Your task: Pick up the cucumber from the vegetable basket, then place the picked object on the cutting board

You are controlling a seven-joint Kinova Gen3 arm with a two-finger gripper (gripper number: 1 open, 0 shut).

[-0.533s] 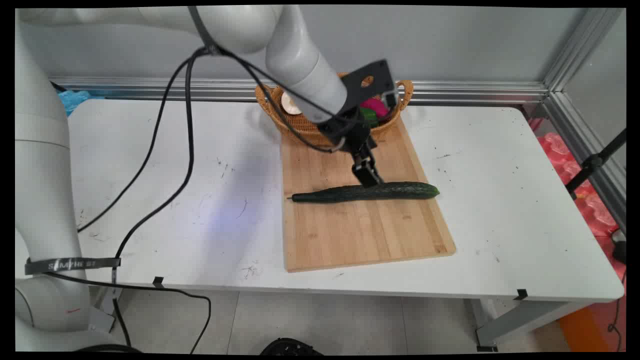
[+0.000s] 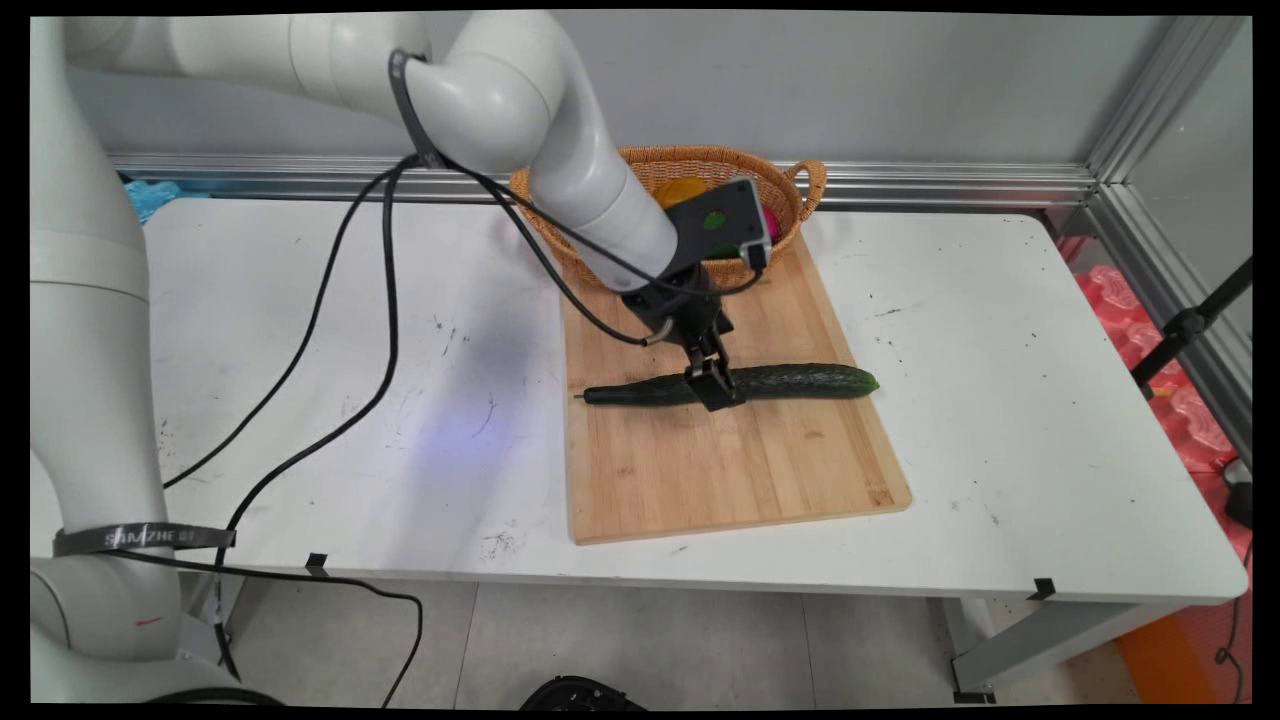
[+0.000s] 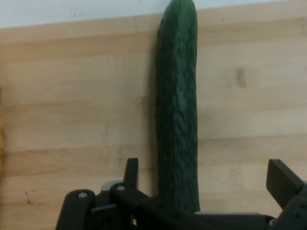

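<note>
Gripper point(image 2: 716, 388) low over cucumber's point(image 2: 800, 381) middle, jaws spread wide, one finger point(image 3: 130, 173) either side, not gripping. Cucumber lies lengthwise across board point(image 2: 700, 470), its end reaching the right edge. Basket point(image 2: 800, 205) at board's far end.

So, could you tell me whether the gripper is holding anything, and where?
Nothing is held: the black two-finger gripper is open, its fingers either side of the long dark green cucumber near its middle.

I count one cucumber point(image 2: 800, 381) lying across one wooden cutting board point(image 2: 720, 470). Behind the board, one wicker basket point(image 2: 700, 160), with at least three pieces inside it: something orange, something green, something pink; I can't tell more. All of it on one bench point(image 2: 1000, 400).
</note>
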